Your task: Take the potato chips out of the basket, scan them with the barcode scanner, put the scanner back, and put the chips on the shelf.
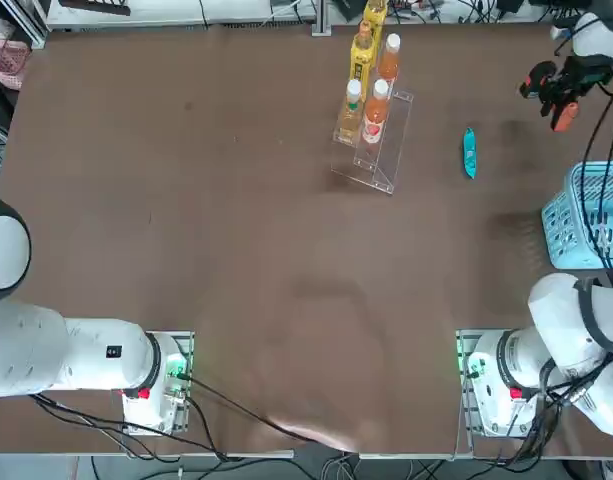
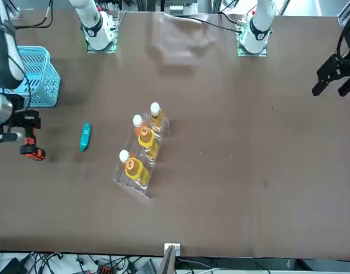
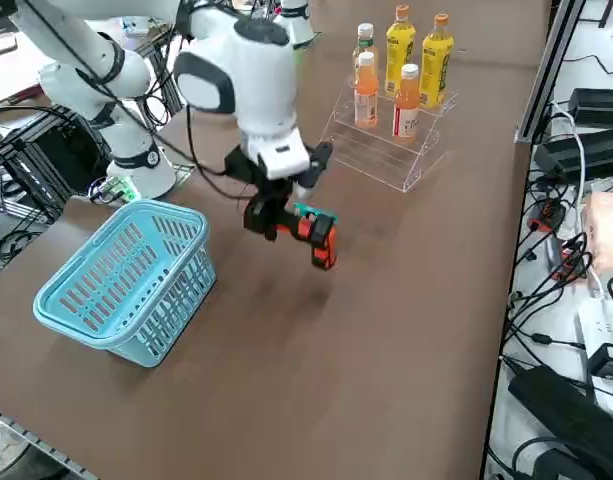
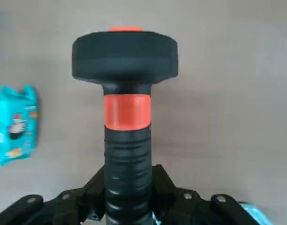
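Observation:
My right gripper [image 1: 564, 82] is shut on the black handle of the barcode scanner [image 1: 548, 92], holding it above the table at the far right. In the wrist view the scanner [image 4: 127, 93] stands up between my fingers, and the gripper [image 4: 129, 206] clamps its grip. The teal potato chips packet [image 1: 470, 152] lies flat on the table between the scanner and the shelf [image 1: 384, 152], and shows beside the scanner head in the wrist view [image 4: 14, 124]. The light blue basket [image 1: 584, 218] stands at the right edge, nearer the arm's base. From the front, the scanner [image 2: 27, 141] is just beside the chips [image 2: 85, 137].
Several orange and yellow drink bottles [image 1: 375, 110] fill the clear shelf's tiers [image 3: 386, 150]. The basket [image 3: 126, 275] looks empty from the side. Cables and power strips [image 3: 576, 300] run along the table's right edge.

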Available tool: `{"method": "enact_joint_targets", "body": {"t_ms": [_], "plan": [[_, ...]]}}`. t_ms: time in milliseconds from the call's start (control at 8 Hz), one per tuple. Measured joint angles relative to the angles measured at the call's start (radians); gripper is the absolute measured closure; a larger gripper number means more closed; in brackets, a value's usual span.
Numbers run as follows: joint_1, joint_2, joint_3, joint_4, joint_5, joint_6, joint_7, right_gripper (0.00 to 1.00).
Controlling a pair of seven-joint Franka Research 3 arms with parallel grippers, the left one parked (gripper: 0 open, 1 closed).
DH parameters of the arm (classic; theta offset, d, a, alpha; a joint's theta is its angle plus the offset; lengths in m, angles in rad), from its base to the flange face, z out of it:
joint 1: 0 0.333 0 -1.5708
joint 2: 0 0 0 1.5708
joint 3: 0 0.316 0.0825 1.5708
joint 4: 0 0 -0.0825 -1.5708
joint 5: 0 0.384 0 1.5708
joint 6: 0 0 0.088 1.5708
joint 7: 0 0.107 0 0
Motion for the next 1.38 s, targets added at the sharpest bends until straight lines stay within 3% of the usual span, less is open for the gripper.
{"method": "enact_joint_targets", "body": {"t_ms": [375,625,1375], "plan": [[-0.001,0.143,-0.083,0.098,-0.073,0.016,-0.1,0.63],[-0.001,0.198,-0.126,0.122,-0.081,0.073,-0.146,0.63],[0.0,0.229,-0.169,0.126,-0.084,0.128,-0.165,0.63]]}}
